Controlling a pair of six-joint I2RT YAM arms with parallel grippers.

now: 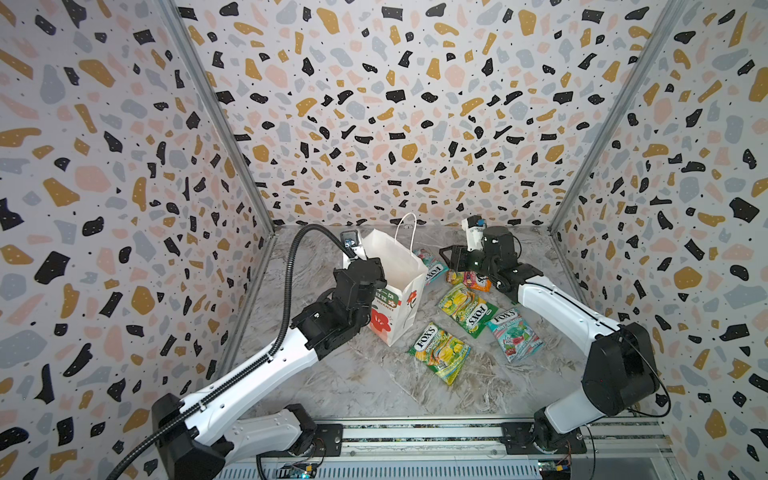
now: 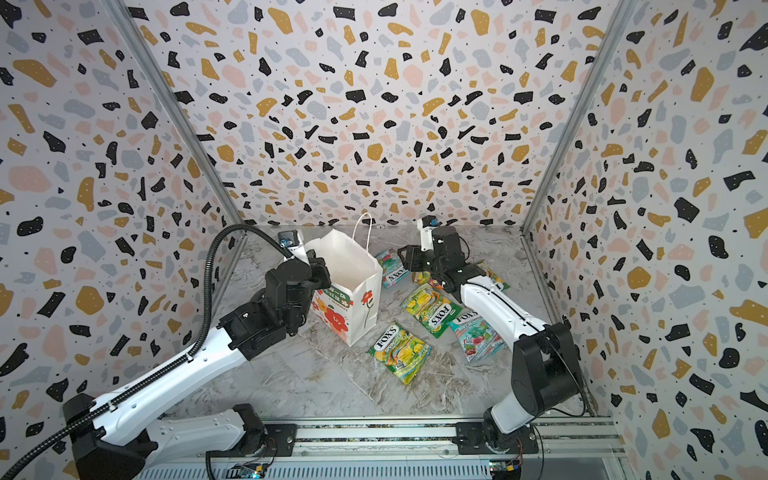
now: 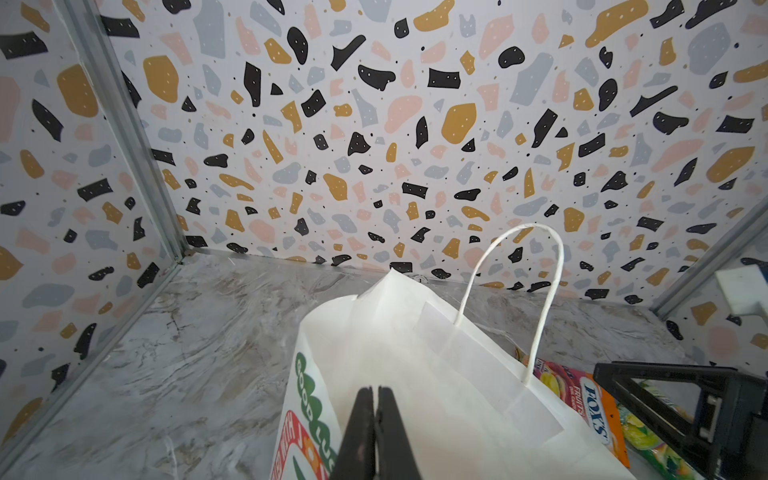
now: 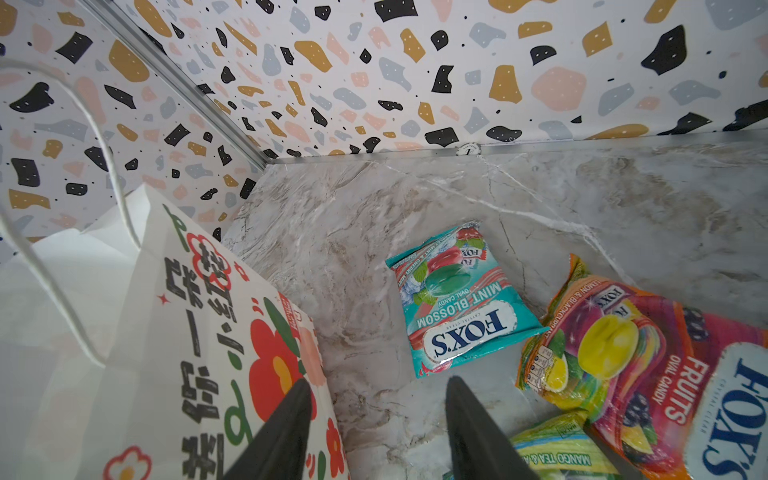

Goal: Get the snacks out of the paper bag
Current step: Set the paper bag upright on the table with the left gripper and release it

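Terrazzo-patterned walls (image 1: 374, 104) enclose a grey marbled tabletop (image 1: 374, 386). The white flower-printed paper bag (image 1: 399, 266) stands centre frame, its rim pinched by the left gripper (image 3: 375, 392). Glossy candy packets (image 1: 439, 358) lie to its right, near the right gripper (image 4: 377, 382), whose jaws are parted and empty.

Soft, bright, even light fills the scene; only faint shadows are cast, close under things, on the marble tabletop (image 1: 374, 386). In the left wrist view the white paper bag (image 3: 415, 374) is almost washed out. Glare is seen on the glossy snack packets (image 4: 465, 307). The joins of the patterned walls (image 1: 395, 104) run straight towards the picture edges. In the right wrist view the bag's near side is in focus.
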